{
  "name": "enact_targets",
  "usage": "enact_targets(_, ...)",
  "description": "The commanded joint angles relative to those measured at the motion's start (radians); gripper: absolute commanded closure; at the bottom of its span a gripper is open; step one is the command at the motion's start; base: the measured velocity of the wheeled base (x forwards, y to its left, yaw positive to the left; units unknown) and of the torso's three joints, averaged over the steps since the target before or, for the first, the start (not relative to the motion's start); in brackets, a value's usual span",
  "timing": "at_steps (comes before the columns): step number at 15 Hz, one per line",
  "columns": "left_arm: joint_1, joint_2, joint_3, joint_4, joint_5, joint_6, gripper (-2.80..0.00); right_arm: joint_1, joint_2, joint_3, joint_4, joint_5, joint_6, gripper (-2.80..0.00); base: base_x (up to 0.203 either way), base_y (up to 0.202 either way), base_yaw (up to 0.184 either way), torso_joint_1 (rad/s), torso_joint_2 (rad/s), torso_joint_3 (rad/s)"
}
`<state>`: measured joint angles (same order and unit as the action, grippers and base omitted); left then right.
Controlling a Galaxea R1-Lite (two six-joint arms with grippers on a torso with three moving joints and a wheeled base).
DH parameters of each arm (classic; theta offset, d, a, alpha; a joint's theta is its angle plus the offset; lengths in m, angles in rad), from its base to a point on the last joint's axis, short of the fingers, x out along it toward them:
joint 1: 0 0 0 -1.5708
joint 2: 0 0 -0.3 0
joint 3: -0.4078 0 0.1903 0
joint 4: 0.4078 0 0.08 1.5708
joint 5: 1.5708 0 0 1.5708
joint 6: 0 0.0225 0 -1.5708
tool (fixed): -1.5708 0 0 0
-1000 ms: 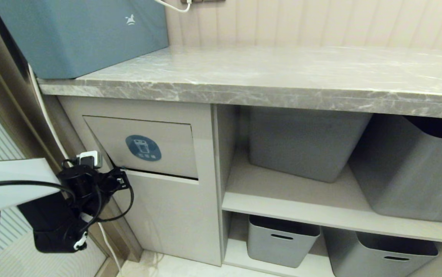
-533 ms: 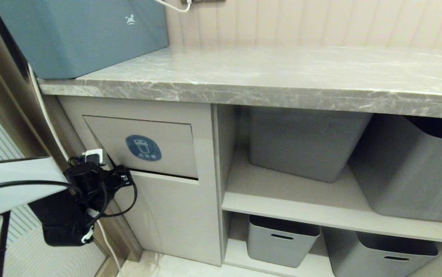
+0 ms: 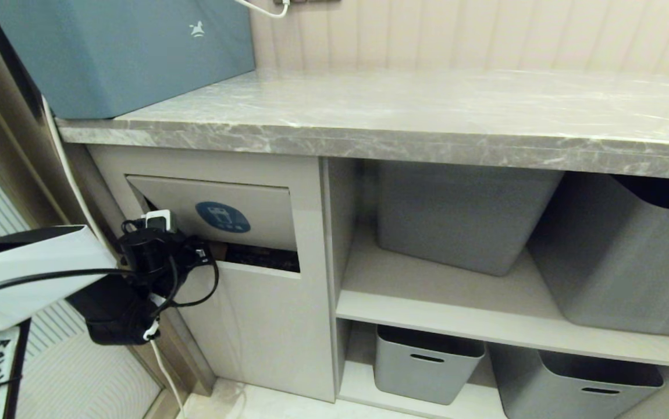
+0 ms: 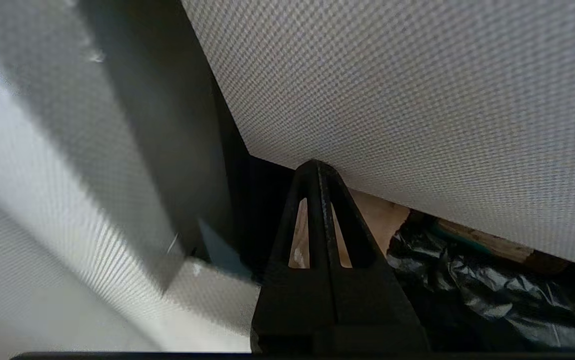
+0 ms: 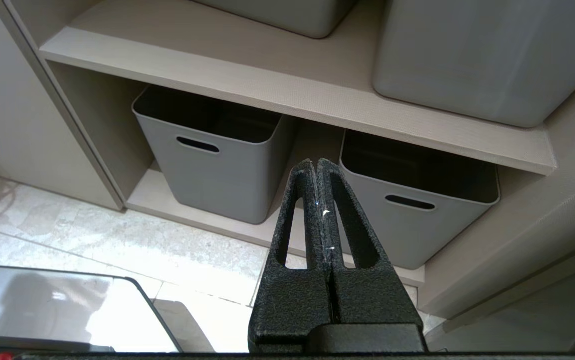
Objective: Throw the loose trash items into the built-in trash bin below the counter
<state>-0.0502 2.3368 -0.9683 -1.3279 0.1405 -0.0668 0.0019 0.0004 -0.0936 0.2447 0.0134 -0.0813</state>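
Observation:
The built-in trash bin's flap (image 3: 253, 209) with its blue sticker (image 3: 223, 216) is tilted inward, leaving a dark gap (image 3: 262, 258) below it. My left gripper (image 3: 205, 255) is shut and empty, with its tip pressed against the flap's lower left corner. In the left wrist view the shut gripper (image 4: 317, 166) touches the flap's underside (image 4: 417, 100). Behind it a tan cardboard scrap (image 4: 380, 220) and a scrap with a teal edge (image 4: 487, 243) lie on the black bin liner (image 4: 467, 295). The grey marble counter (image 3: 427, 110) runs above. My right gripper (image 5: 316, 166) is shut and empty, well above the floor in front of the open shelves.
A teal-blue box (image 3: 119, 52) stands on the counter's left end, and a white cable (image 3: 64, 157) runs down beside the cabinet. Grey tubs (image 3: 462, 215) (image 3: 625, 256) fill the upper shelf, and two more (image 3: 427, 364) (image 3: 573, 384) sit on the lower one. A tiled floor (image 5: 92, 235) lies below.
My left arm has risen and pushed in toward the cabinet. The flap, shut a second ago, has swung inward and a dark gap has opened under it. The right arm has not moved.

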Motion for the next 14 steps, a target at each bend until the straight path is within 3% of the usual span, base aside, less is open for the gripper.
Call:
enact_targets(1,-0.015,-0.031,0.038,-0.011,0.021,-0.003,0.0,0.0,0.0,0.0,0.001,0.0,-0.002,0.0,0.0,0.0,0.0,0.0,0.0,0.0)
enact_targets(6,-0.081,-0.185,0.29,-0.059,0.078,-0.039,0.0,0.001,0.0,0.0,0.001,0.0,-0.003,0.0,0.0,0.0,0.0,0.0,0.0,0.0)
enact_targets(14,-0.097,-0.4,0.493,-0.071,0.112,-0.058,0.0,0.001,0.0,0.013,-0.029,0.0,-0.008,0.0,0.0,0.0,0.0,0.0,0.0,0.0)
